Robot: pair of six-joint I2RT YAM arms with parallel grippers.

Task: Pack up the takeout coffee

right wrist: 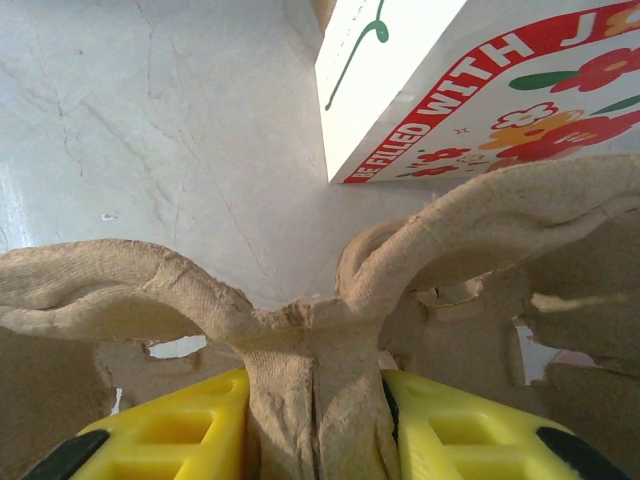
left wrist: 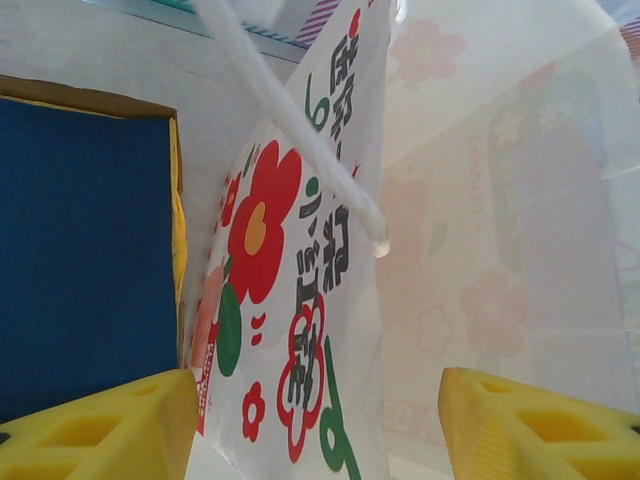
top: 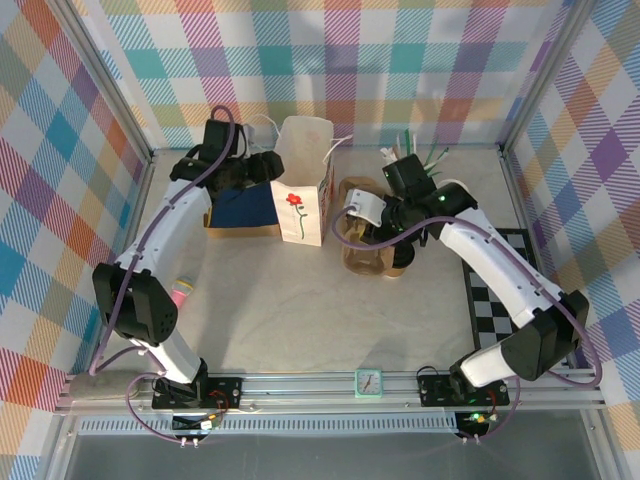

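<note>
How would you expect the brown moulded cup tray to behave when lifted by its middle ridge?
The moulded cup tray looks thin and hollow, so probably light. Its rough, fibrous surface should resist slipping in the right gripper, which pinches its central ridge. The ragged, creased edges suggest it may crush under hard squeezing.

Robot lab cell: plaid cloth walls [top: 60, 150], aluminium frame rail [top: 300, 384], two arms [top: 175, 235] bolted at table [top: 300, 315] edge.
</note>
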